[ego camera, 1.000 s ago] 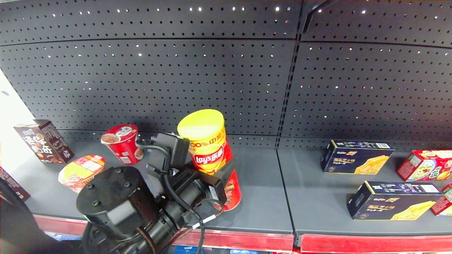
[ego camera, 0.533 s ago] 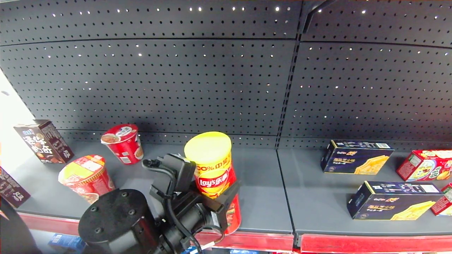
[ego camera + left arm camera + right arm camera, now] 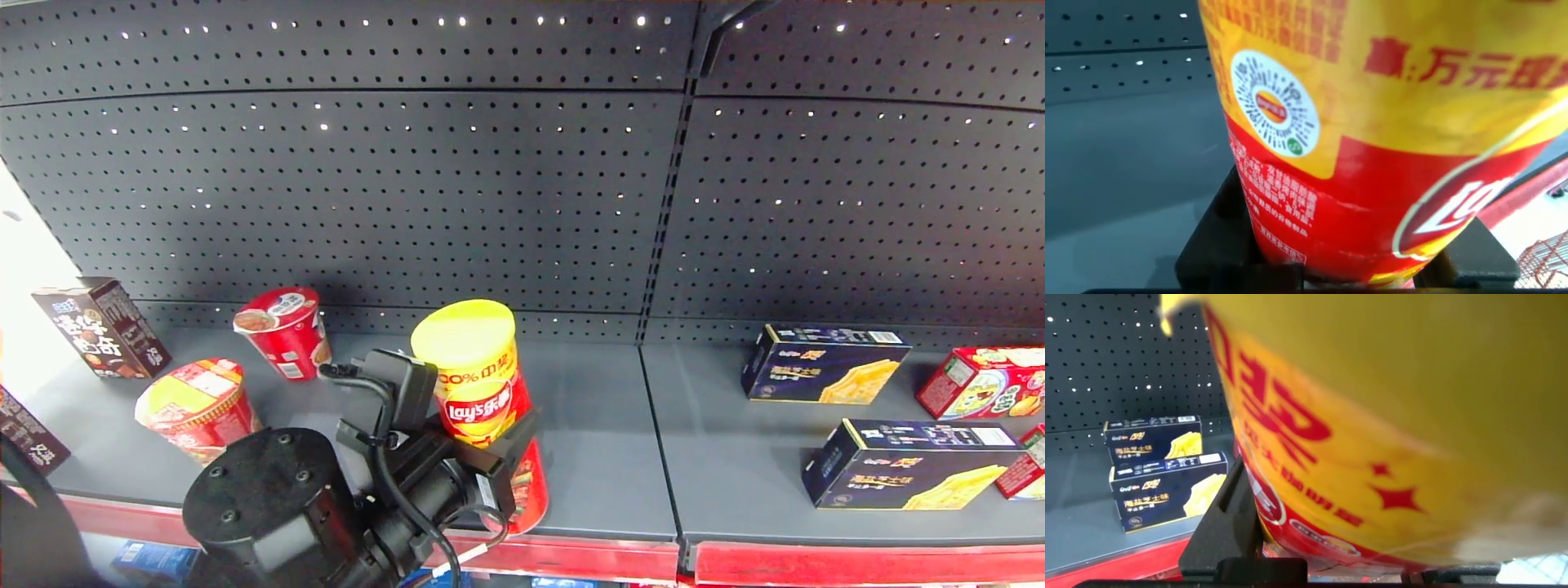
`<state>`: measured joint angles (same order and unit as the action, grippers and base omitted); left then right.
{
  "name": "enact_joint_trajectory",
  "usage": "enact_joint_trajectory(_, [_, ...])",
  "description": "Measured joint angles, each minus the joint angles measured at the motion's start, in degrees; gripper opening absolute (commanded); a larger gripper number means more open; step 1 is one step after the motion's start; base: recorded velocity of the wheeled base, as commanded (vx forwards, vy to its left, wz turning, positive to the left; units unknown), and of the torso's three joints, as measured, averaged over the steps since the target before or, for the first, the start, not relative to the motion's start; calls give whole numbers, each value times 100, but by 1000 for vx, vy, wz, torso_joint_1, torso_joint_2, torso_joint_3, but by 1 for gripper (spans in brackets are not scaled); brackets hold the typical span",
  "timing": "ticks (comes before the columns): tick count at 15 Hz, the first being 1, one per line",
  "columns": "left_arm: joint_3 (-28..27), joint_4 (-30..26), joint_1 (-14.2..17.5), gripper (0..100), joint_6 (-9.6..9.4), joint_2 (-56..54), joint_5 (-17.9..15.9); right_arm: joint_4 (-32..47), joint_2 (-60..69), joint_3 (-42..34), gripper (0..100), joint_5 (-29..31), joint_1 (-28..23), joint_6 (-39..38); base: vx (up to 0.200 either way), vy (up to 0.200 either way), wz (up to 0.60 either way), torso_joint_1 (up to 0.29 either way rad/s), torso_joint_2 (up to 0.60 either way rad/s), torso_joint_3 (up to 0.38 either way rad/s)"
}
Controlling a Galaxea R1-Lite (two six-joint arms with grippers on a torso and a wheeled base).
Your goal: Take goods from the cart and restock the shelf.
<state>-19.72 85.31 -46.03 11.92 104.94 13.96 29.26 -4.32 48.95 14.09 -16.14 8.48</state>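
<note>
A tall chips can with a yellow lid and red base stands tilted on the grey shelf, its base close to the front edge. My left gripper is shut around its lower half. In the left wrist view the chips can sits between the black fingers of my left gripper. In the right wrist view my right gripper holds a second yellow and red can in front of the shelf.
Two red cup noodles and a brown box stand left of the can. Navy boxes and a red box lie on the right section. The navy boxes appear beyond the second can.
My left arm has lowered the chips can toward the shelf surface, then shifted it slightly left. The goods on the shelf have stayed put.
</note>
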Motion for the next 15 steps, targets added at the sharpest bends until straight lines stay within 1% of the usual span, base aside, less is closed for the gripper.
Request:
enact_joint_trajectory(3, [-6,-11,130,0,-5,173,-9,0,0,-7,0,-2,-4,-39,0,0,0,0,0,0])
enact_joint_trajectory(8, [-43,2,146,0,-16,421,-9,-2,0,20,0,5,-4,-189,0,0,0,0,0,0])
enact_joint_trajectory(15, [-34,20,185,0,44,490,-4,0,0,-2,0,7,-4,-204,0,0,0,0,0,0])
